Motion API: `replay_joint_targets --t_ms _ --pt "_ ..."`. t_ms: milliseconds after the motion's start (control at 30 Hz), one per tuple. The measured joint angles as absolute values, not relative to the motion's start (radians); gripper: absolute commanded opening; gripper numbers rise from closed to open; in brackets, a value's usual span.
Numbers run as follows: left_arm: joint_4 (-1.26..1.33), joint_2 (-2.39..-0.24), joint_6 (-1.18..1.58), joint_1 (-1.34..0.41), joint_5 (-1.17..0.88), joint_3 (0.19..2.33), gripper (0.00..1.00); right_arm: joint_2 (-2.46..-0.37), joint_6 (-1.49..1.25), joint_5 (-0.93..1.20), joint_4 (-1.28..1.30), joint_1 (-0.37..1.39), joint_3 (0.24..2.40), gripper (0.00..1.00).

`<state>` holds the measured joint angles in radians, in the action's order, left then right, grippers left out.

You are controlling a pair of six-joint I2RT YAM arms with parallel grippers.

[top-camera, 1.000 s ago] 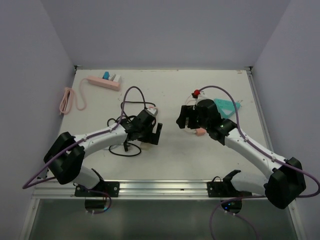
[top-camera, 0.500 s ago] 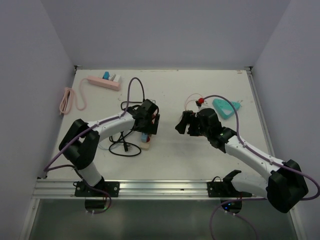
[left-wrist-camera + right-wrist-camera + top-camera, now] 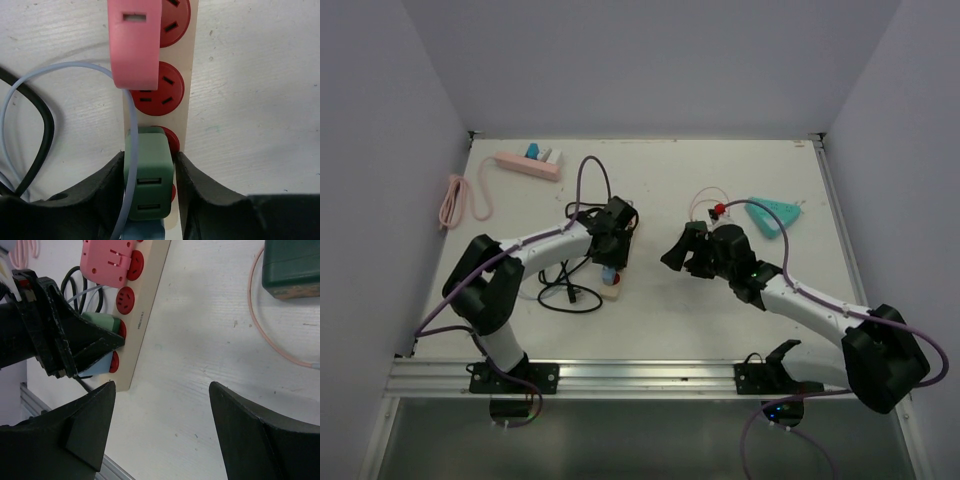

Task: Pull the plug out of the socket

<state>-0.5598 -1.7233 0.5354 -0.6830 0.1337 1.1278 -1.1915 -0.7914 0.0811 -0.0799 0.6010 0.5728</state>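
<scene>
Spotted the left gripper [image 3: 149, 156] down over the cream power strip [image 3: 192, 75], already above it a second before; went from jaws wide apart to clamped on the green plug [image 3: 148, 180], one black finger pressed to each flank in the left wrist view; looked like a proper side grip, though couldn't rule out a bit more squeeze to come; found that plug seated in the strip, one bare red socket [image 3: 167, 95] away from the pink plug [image 3: 134, 40], with a blue plug [image 3: 142, 232] right next to it and a pale blue cable [image 3: 15, 100] running down its left edge; also caught the right gripper [image 3: 160, 390] slid in closer to the strip, jaws apart and holding nothing, near it but not touching; read all that as the reach done and the pull itself not yet started; reckoned on a straight tug away from the socket face next, maybe with the right one pinning the strip to stop it riding up with the plug.
</scene>
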Motion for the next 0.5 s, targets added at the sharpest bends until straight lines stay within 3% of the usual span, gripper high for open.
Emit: replay_joint_targets --t_ms 200,500 --pt "-0.538 -1.708 0.570 -0.679 0.102 1.120 0.15 -1.258 -0.847 0.089 -0.152 0.651 0.565 0.79" --pt "-0.411 -1.671 0.619 -0.681 -0.017 1.089 0.15 -1.316 -0.910 0.042 -0.208 0.702 0.561 0.79"
